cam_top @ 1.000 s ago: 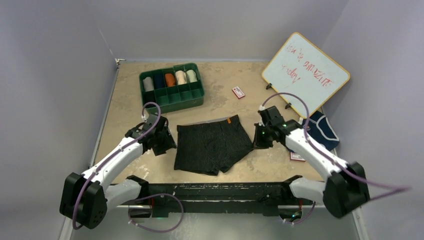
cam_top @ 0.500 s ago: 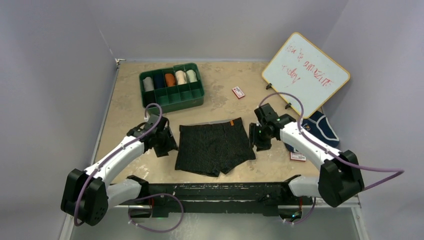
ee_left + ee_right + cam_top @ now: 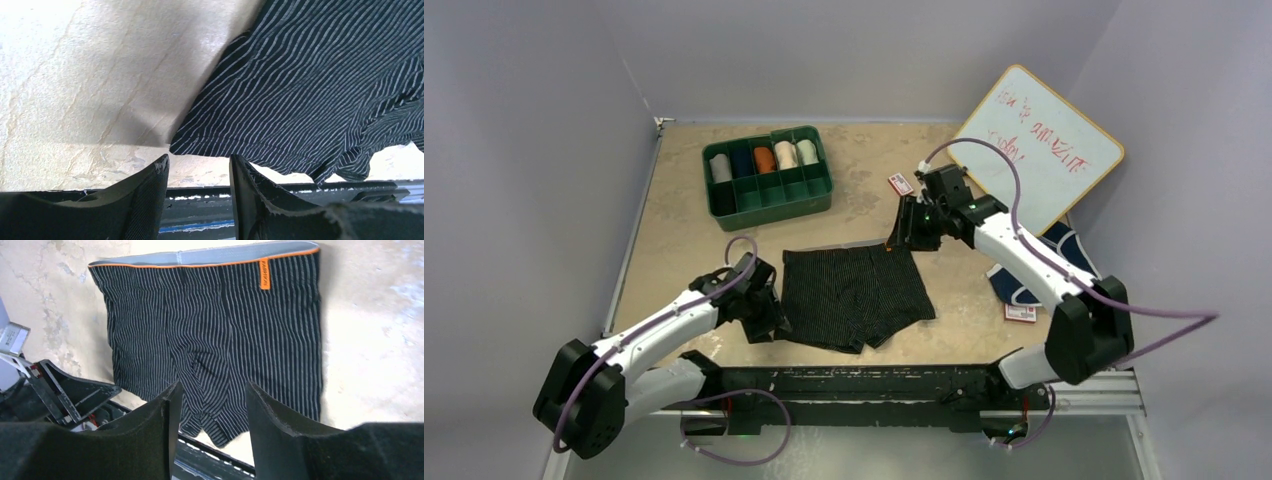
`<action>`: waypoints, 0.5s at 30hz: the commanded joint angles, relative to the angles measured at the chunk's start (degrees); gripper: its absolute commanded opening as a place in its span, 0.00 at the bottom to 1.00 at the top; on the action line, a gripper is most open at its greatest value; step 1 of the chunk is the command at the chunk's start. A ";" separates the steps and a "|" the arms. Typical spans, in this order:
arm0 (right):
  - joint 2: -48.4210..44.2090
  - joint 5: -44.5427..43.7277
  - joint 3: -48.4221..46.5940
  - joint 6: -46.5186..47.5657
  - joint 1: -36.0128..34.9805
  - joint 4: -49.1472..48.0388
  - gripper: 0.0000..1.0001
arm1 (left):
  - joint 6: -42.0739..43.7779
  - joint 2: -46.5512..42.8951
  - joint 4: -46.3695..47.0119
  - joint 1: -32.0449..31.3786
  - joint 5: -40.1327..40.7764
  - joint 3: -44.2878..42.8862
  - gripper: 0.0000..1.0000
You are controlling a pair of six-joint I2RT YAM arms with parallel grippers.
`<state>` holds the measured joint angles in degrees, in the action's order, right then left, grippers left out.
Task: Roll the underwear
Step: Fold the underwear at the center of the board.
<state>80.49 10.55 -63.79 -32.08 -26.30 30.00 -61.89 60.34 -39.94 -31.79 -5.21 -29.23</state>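
Note:
The black striped underwear (image 3: 854, 292) lies flat and spread out mid-table, its grey, orange-edged waistband toward the far side. My left gripper (image 3: 772, 323) is open at the near left leg corner. In the left wrist view its fingertips (image 3: 199, 165) stand just short of the underwear's hem (image 3: 310, 90), with nothing between them. My right gripper (image 3: 903, 233) hovers open over the waistband's right end by the orange tag (image 3: 264, 273). The whole garment (image 3: 215, 330) spreads beneath that gripper (image 3: 212, 390). A navy underwear (image 3: 1074, 262) with white edging lies at the right, partly behind the right arm.
A green divided tray (image 3: 814, 195) holding several rolled cloths stands at the back left. A whiteboard (image 3: 1036, 148) leans at the back right. One red-and-white card (image 3: 901, 184) lies behind the right gripper, another (image 3: 1020, 313) near the right front edge.
The right gripper has moved from the underwear's right side back and left to the waistband corner. The left gripper has slid toward the near edge, down to the left leg corner.

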 commanded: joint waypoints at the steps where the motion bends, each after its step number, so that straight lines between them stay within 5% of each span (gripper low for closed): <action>1: 4.70 7.07 -3.58 -2.15 -1.20 -5.44 0.51 | -3.25 -0.66 -1.71 -0.81 2.55 0.96 0.45; 15: 13.34 0.80 -9.53 0.71 -10.66 -1.96 0.48 | -1.72 3.38 2.71 -2.75 9.01 0.61 0.38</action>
<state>92.60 12.78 -70.24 -32.42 -35.59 27.07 -65.25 62.11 -41.06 -34.26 1.56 -28.38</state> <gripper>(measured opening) 0.480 0.401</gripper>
